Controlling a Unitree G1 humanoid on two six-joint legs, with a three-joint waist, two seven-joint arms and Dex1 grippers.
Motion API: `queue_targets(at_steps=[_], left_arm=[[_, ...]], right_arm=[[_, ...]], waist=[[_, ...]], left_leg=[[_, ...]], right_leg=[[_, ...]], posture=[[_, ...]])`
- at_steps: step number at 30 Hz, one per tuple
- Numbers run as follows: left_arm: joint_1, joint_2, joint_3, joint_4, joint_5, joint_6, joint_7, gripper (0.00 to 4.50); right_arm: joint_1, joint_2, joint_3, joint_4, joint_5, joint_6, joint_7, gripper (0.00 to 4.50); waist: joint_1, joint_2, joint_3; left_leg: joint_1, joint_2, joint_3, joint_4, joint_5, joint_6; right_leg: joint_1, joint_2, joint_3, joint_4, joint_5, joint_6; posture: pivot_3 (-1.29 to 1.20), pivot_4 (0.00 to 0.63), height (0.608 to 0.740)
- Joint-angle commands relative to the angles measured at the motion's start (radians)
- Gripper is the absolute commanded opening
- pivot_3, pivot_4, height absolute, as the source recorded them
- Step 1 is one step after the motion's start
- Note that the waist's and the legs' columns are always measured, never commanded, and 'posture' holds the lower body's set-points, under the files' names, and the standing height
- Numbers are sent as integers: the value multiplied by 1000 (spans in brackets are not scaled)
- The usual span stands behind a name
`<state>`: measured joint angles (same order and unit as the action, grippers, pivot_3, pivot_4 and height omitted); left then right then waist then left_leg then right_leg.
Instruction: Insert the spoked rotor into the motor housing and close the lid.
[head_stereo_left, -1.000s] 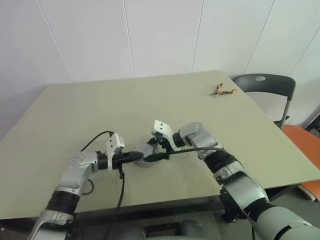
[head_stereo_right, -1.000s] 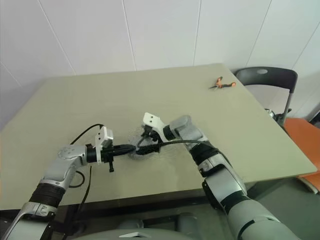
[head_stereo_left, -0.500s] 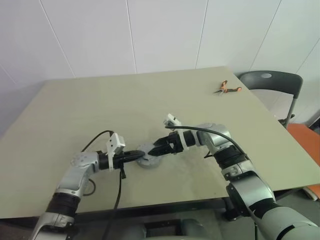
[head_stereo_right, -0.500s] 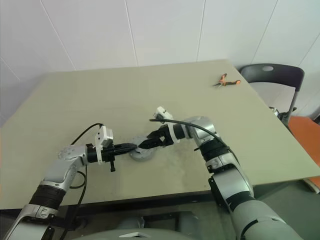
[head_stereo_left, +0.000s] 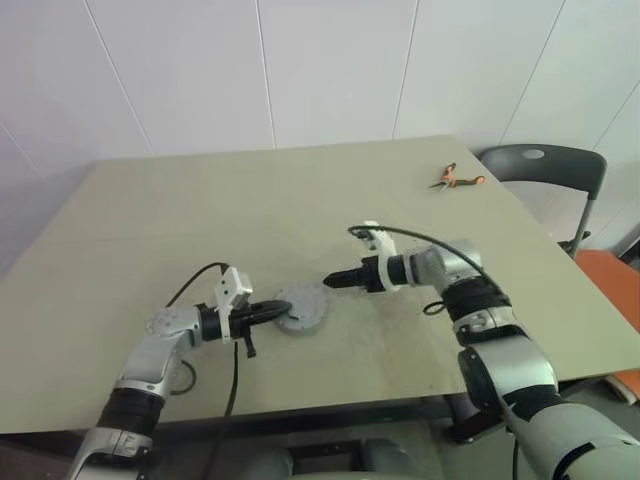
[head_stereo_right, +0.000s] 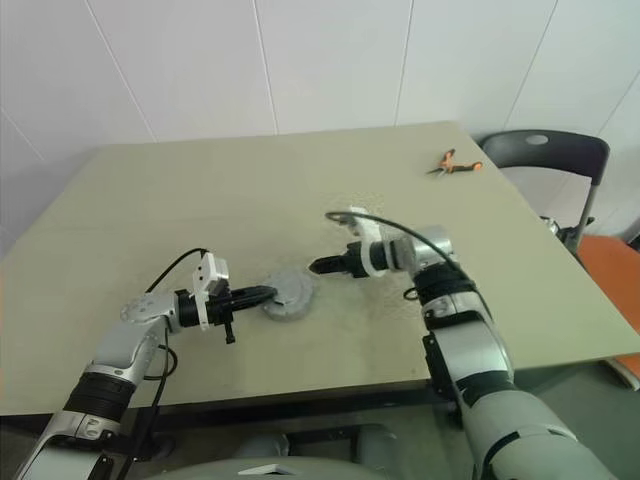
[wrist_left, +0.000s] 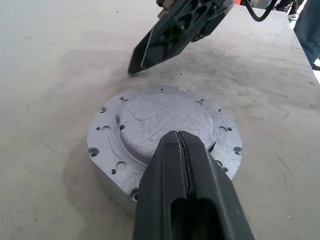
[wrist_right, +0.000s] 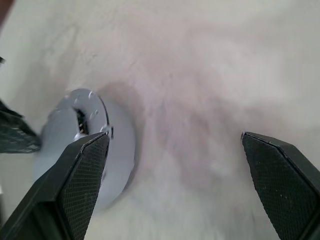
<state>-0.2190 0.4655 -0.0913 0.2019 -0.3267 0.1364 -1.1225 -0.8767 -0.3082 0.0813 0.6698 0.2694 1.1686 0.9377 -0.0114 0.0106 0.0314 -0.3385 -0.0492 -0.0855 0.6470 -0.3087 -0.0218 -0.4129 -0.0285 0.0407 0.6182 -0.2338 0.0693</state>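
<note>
Motor housing (head_stereo_left: 302, 308), lid (wrist_left: 167, 127) fitted on top, near-centre of the desk (head_stereo_left: 150, 230).
We log our left hand (head_stereo_left: 278, 311) pinched shut, tips resting on the lid's near-left rim; our right hand (head_stereo_left: 332, 280) spread wide and empty, just right of the housing, apart from it. Pliers (head_stereo_left: 455, 180) lie far right.

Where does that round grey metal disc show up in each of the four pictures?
Left eye view: the lid lies near the table's front edge, between the two end effectors.
Right eye view: lid, same spot.
Left wrist view: lid, mid-picture.
Right wrist view: lid, beside one finger.
Shared landmark: the shut left end effector at its rim.
</note>
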Motion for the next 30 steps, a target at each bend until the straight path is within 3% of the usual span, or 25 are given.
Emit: queue_targets(at_steps=[1, 7, 12, 18, 30], left_arm=[[12, 6, -35, 32, 28, 4, -21, 0], [9, 6, -36, 41, 28, -4, -29, 0], [11, 9, -37, 41, 29, -4, -33, 0], [7, 17, -29, 41, 26, 0, -40, 0], [-1, 25, -18, 72, 49, -33, -34, 0]], right_arm=[[26, -42, 29, -123, 104, 216, 63, 4476], [113, 0, -25, -254, 168, 428, -52, 4476], [175, 148, -139, -318, 138, 446, -265, 4476], [186, 296, -250, -374, 170, 446, -464, 4476], [88, 410, -436, -193, 354, 446, -763, 4476]], waist=[[0, 0, 0], [-2, 0, 0], [-9, -4, -5], [-35, -4, -6], [-57, -2, -4]], left_leg=[[0, 0, 0, 0, 0, 0], [0, 0, 0, 0, -1, 1], [2, 2, 0, 0, -1, 1], [16, 4, 1, -1, -1, 1], [17, 6, 1, -2, -1, 1]], right_leg=[[0, 0, 0, 0, 0, 0], [0, 0, 0, 0, 0, 0], [1, 2, 0, 1, 0, 1], [12, 3, 0, 2, -5, 2], [13, 3, -2, 2, -4, 4]], posture=[[0, 0, 740], [0, 0, 740], [0, 0, 740], [0, 0, 740], [0, 0, 740]])
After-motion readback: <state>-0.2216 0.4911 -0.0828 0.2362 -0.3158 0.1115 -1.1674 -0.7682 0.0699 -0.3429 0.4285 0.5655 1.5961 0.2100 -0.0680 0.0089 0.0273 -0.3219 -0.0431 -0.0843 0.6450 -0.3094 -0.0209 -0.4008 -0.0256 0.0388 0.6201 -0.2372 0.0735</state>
